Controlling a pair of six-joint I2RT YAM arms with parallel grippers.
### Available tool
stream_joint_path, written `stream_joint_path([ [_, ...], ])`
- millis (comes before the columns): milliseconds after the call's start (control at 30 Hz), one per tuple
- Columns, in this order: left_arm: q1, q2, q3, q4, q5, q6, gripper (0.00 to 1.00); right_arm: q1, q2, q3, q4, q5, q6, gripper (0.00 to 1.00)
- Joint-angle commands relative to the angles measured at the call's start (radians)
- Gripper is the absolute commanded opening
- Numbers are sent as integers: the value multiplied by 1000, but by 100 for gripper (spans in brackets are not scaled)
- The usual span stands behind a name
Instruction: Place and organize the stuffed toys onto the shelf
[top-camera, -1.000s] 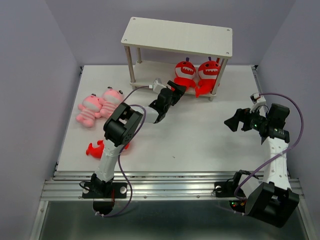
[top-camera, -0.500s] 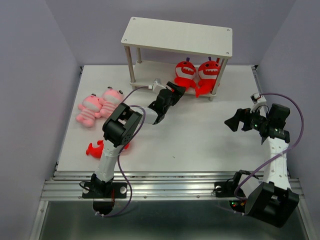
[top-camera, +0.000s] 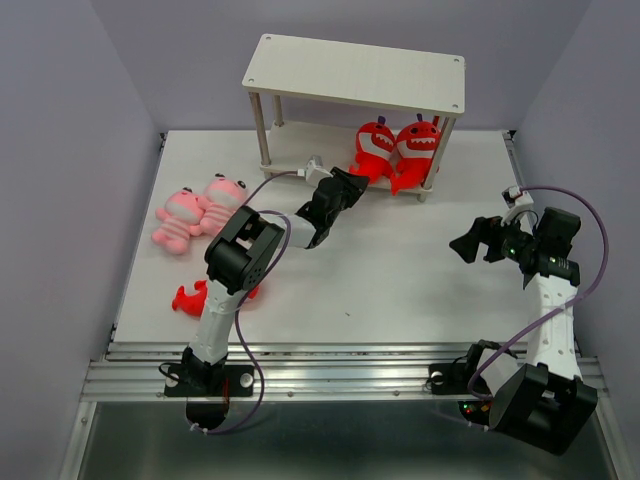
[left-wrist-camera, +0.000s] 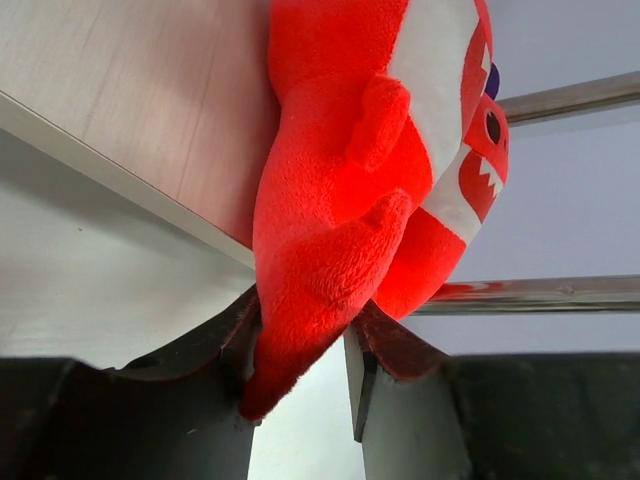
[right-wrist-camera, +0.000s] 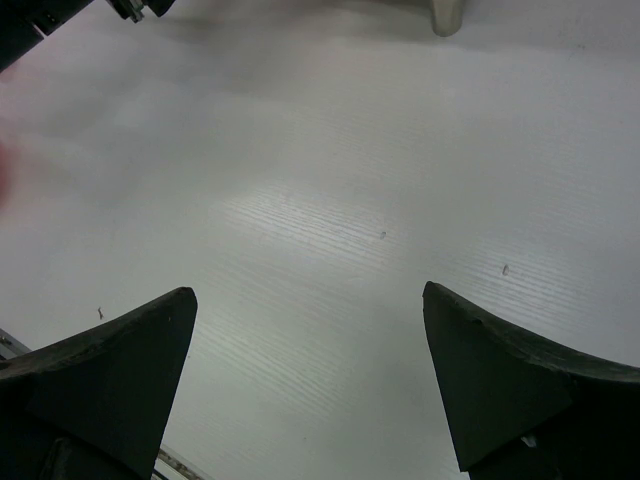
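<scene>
My left claw (left-wrist-camera: 300, 345) pinches the soft red toy (left-wrist-camera: 340, 200) by its tail at the far desk (top-camera: 400, 290) edge; right claw (right-wrist-camera: 308, 295) hangs spread.

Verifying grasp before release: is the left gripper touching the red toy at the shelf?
Touching. The left wrist view shows the red toy's lower end wedged between the fingers of the left gripper, plush against both pads.

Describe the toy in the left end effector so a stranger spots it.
Find the pale two-tier shelf at the back. Two red sharks sit on its lower board. The right shark toy is ungripped; the left shark toy has its tail in the left end effector.
</scene>
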Motion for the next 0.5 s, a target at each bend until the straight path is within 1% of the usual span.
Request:
stream_joint_path([
  [0,3,-42,50,60,9,7,41,-7,-4,1,38,-14,-11,100],
  [467,14,8,105,38,36,18,42,-16,-4,1,38,-13,-11,100],
])
